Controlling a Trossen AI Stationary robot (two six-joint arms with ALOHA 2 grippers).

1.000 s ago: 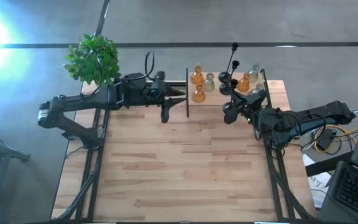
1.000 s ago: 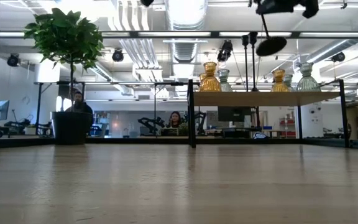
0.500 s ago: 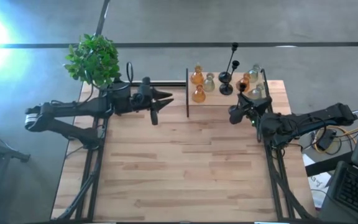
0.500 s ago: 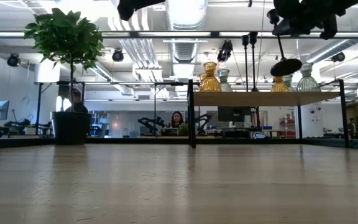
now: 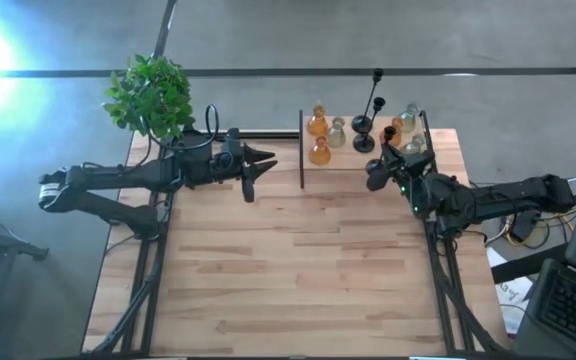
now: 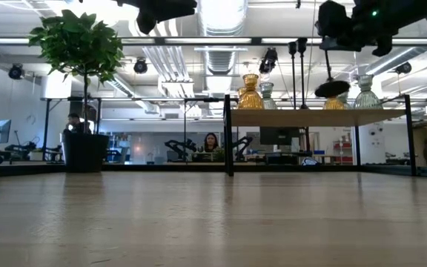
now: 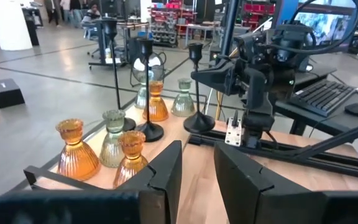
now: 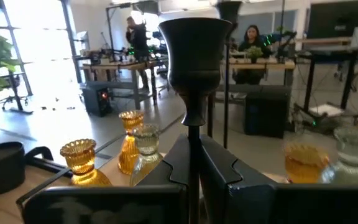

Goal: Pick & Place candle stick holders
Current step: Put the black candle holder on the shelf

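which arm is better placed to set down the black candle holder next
Right. The right hand is shut on the black candle holder, lifted beside the shelf. The left hand is open, holding nothing, on the shelf's other side.

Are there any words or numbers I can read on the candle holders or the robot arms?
None: no word or number can be read anywhere.
A small white tag on the right arm, left wrist view: marks too small to read.
The candle stick holders carry no labels.
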